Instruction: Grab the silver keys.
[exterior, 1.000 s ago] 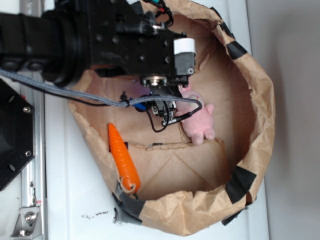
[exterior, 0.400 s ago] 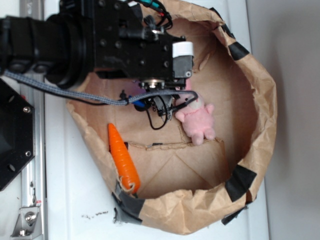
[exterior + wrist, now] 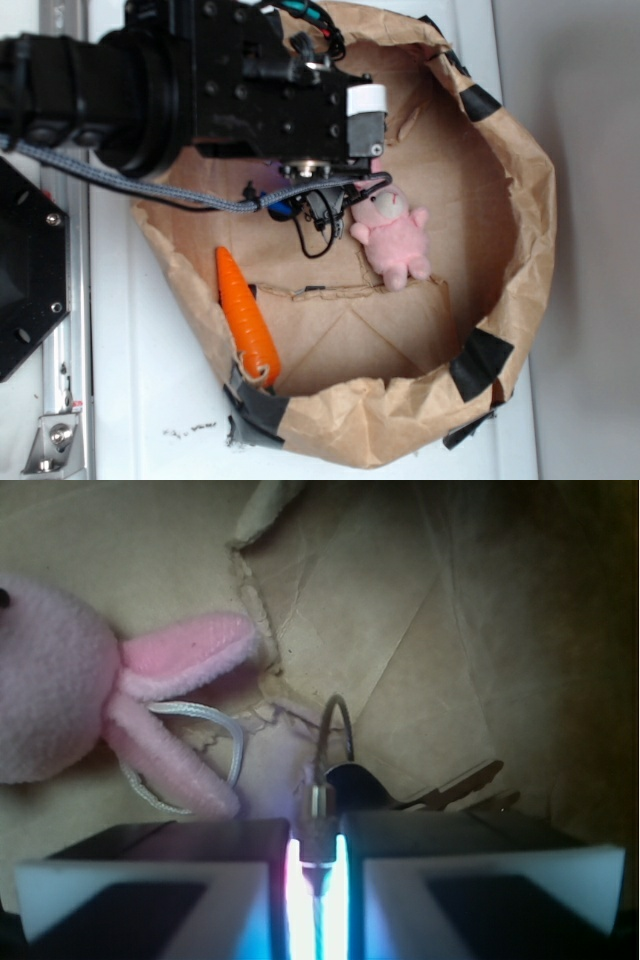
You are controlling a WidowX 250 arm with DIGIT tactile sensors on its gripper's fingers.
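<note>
Exterior view: the black gripper [image 3: 322, 200] hangs inside the brown paper bag [image 3: 520, 250], its jaw end hidden under the wrist housing, so from here I cannot tell how the jaws stand. One pink plush bunny [image 3: 392, 238] lies just beside the jaw end, toward the bag's middle, and one orange plastic carrot [image 3: 247, 318] lies well apart from it along the bag's wall. The silver keys are not visible from this side; the arm covers them.

Wrist view: the two pale jaw blocks are pressed nearly together, with only a bright slit between them, and the thin wire ring [image 3: 332, 735] of the silver keys [image 3: 405, 792] stands up in that slit, so the jaws appear to be pinched on the ring. One key head and at least one toothed blade show just beyond the jaws, on the right-hand side; the whole count of keys cannot be made out. The bunny's two ears [image 3: 185, 645] and one grey cord loop [image 3: 205, 745] lie on the left-hand side, clear of the slit.

The hold is on wire alone, so I judge it best to keep the squeeze firm and lift straight and slowly, letting the keys swing free of the cord loop.
</note>
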